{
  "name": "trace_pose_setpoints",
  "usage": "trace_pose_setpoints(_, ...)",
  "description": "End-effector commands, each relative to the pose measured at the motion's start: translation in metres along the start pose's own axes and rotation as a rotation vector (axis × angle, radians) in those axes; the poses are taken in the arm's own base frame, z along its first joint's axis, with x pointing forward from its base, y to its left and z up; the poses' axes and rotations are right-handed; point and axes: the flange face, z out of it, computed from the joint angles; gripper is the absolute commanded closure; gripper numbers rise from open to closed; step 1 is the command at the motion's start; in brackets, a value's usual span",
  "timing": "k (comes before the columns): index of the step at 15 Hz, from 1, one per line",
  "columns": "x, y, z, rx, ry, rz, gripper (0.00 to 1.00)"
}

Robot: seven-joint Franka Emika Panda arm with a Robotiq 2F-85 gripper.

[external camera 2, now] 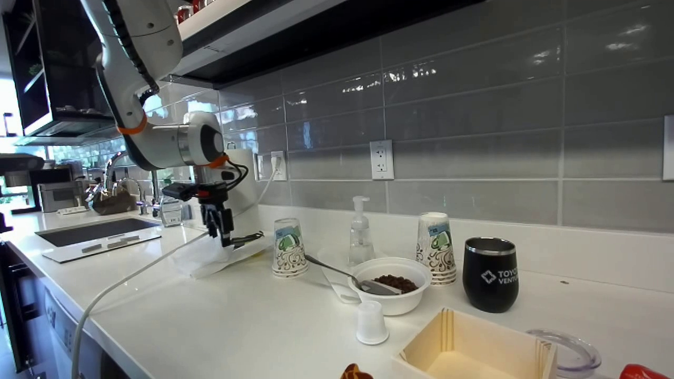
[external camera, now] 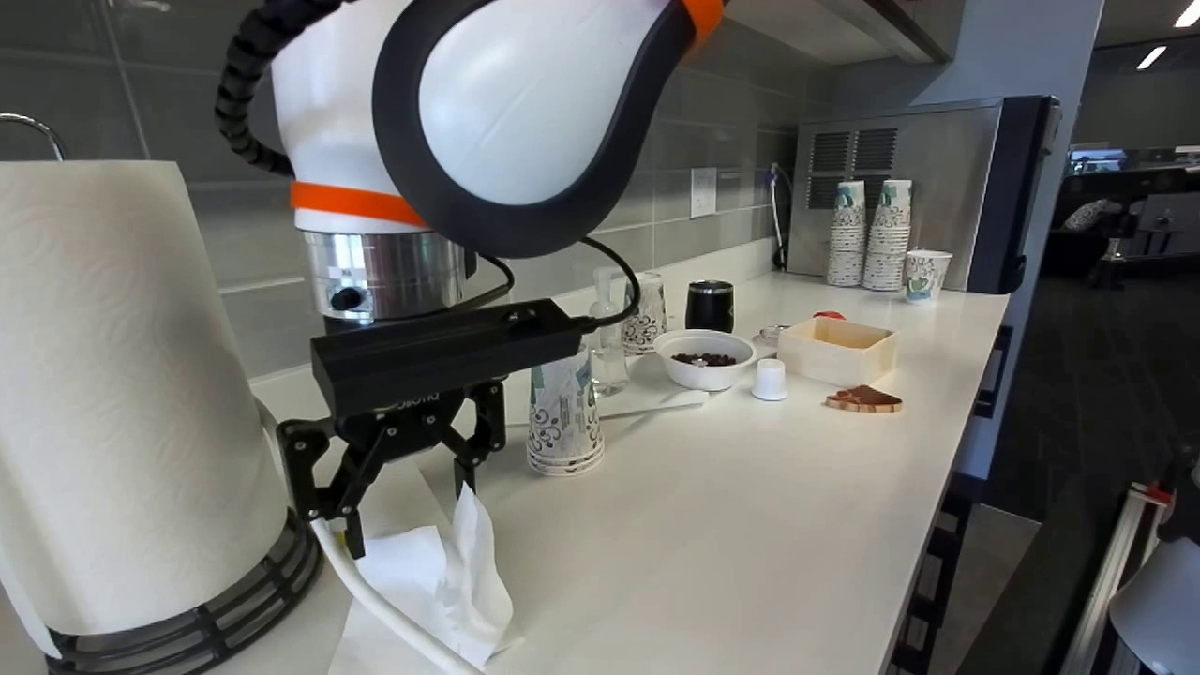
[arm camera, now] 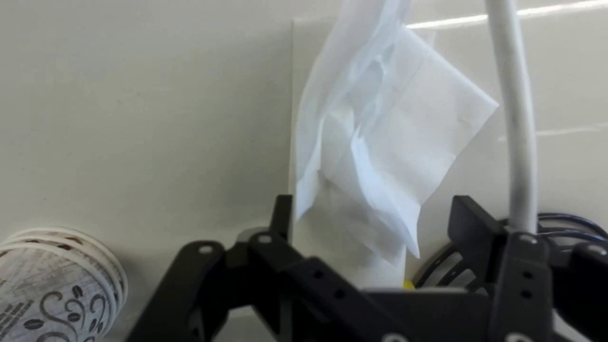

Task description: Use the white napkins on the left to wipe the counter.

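Over a long white counter [external camera: 741,544], a robot arm [external camera 2: 158,142] reaches down in both exterior views. In an exterior view a tall paper roll [external camera: 117,394] stands upright, and near it hangs the black gripper [external camera: 411,523], its two fingers [arm camera: 470,232] spread well apart. A white cord [arm camera: 517,109] runs past one finger. Below the gripper, on a flat pale sheet [arm camera: 308,261], lie the white napkins [arm camera: 427,128], crumpled, with raised folds. In the wrist view they show between the fingers, an edge right next to the finger farther from the cord; whether it touches, I cannot tell. Farther along the counter are a pale open box [external camera: 811,361], a white bowl [external camera 2: 400,305], a stack of paper cups [external camera 2: 288,250] turned rim down, a black mug [external camera 2: 489,279], an upturned white cup [external camera 2: 372,323] and, inside the bowl, small brown bits [external camera 2: 396,283].
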Motion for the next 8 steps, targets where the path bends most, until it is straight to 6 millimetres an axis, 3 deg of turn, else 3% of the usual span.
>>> trace_pose_setpoints(1,-0.003,0.007,-0.021,0.008,0.051,0.016,0.0)
trace_pose_setpoints(8,-0.007,0.021,-0.043,0.004,0.102,0.068,0.0)
